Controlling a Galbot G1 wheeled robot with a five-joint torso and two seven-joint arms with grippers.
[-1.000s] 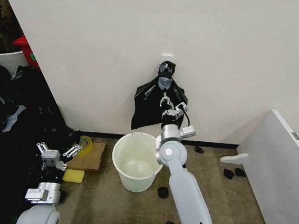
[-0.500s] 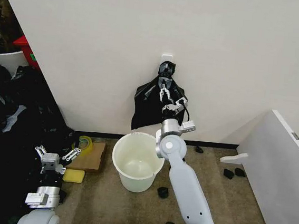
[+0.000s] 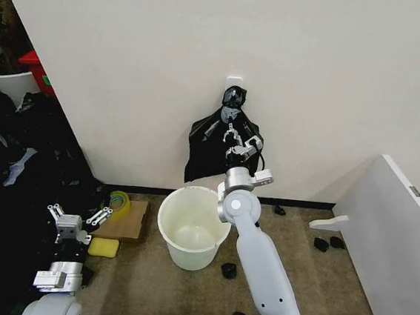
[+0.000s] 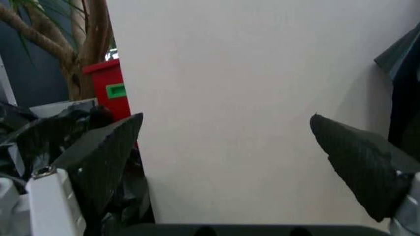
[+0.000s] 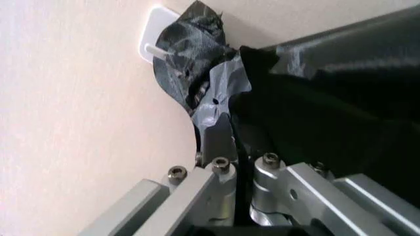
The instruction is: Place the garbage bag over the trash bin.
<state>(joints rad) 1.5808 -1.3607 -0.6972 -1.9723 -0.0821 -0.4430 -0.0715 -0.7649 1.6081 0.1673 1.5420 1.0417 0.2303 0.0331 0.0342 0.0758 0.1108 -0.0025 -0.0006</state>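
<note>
As seen from the head camera, found upright on the brown floor close to the wall: trash bin, cream-white, mouth open, inside bare. No covering on its rolled rim.

At 12 o'clock of the bin, hung from a white wall hook: bunch of black bags, narrow grey top, fanning out downward, lower edge just above the bin's far rim.

Right tool raised along the wall at 12 o'clock of the bin, set against the upper part of the bunch just under the grey top. Seen close to the black film and the grey wrap in the right wrist view; whether clamped on the bags or merely against them cannot be told. Right arm rising past the bin's rim at 3 o'clock.

Left tool held low, well apart from the bin at 9 o'clock, spread wide and holding nothing; confirmed in the left wrist view, dark pads far apart, facing the wall.

Also logged on the floor:
- yellow sponge at 8 o'clock of the bin
- flat brown board at 9 o'clock, between the bin and the left tool
- small black scraps at 4 o'clock
- heap of black plastic far off at 9 o'clock
</note>
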